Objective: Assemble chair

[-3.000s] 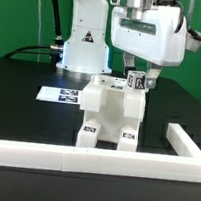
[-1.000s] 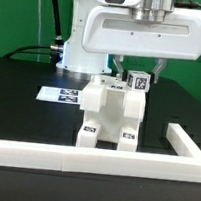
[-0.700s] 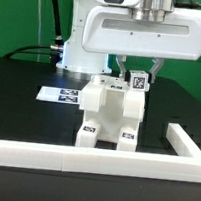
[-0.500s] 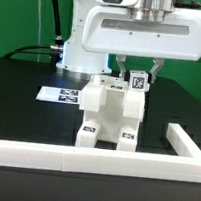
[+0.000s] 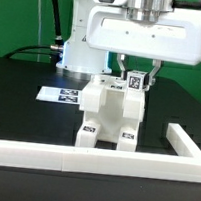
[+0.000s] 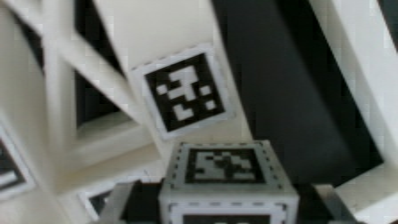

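Exterior view, from its left: you see the marker board [image 5: 62, 94] flat on the black table [image 5: 16, 105], then the chair [image 5: 109, 115] tipped over just behind the border rail [image 5: 82, 163]. At the chair's top, toward that view's right, the gripper [image 5: 139, 72] clamps a small cube [image 5: 139, 82] between half-open jaws. Wrist view shows you more: dark pads [image 6: 125, 205] lie against both sides of the cube, with a tagged chair panel [image 6: 185, 90] beyond it.
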`<state>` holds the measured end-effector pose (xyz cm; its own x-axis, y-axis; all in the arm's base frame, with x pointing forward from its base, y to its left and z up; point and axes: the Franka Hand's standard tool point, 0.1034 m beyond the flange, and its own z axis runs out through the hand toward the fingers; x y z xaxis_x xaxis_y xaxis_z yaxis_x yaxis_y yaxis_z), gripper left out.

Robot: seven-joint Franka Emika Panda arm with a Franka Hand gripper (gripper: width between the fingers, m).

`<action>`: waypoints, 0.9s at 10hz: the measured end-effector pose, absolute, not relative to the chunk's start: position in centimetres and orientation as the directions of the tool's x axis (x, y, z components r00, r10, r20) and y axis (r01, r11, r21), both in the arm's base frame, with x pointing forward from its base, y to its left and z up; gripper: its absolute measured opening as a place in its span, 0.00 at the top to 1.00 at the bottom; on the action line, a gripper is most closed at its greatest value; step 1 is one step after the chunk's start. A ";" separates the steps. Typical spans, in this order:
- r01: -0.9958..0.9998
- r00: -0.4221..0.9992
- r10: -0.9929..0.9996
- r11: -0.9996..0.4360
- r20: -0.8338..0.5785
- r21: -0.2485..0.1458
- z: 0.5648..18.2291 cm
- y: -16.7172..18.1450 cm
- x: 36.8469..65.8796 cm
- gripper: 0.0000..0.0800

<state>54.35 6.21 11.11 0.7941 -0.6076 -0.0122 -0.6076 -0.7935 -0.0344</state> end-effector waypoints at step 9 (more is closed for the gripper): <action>-0.979 0.203 -0.978 -0.201 -0.056 -0.030 11.1 6.7 54.4 0.64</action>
<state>54.44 6.66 11.07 0.2027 -0.9776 -0.0559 -0.9791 -0.2013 -0.0305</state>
